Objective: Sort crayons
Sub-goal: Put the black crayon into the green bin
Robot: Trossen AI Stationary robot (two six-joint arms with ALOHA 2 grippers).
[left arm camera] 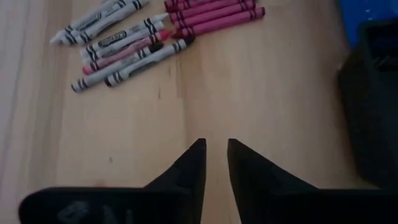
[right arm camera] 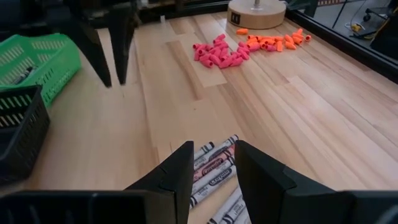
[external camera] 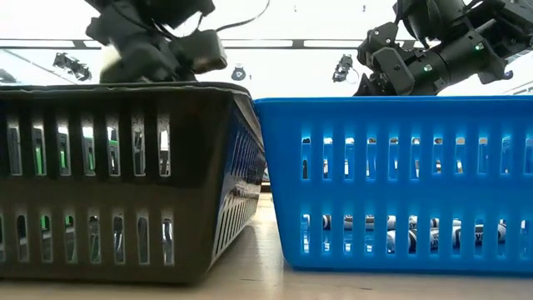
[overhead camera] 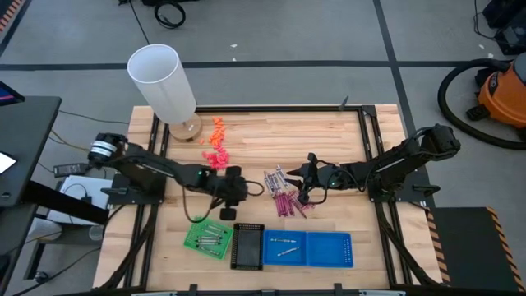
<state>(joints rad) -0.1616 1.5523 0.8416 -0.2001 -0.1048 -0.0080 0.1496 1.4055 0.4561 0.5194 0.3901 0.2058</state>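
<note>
A loose heap of crayons lies on the wooden table, grey-silver ones beside magenta ones. My right gripper is open just over the heap's grey crayons, fingers pointing toward the table's left. It shows in the high view at the heap's right side. My left gripper is narrowly open and empty, low over bare wood left of the heap. A few crayons lie in the blue tray and in the green tray.
Green tray, black tray and blue tray stand in a row at the near edge. Pink lumps and orange lumps lie far left, by a white cylinder on a round base.
</note>
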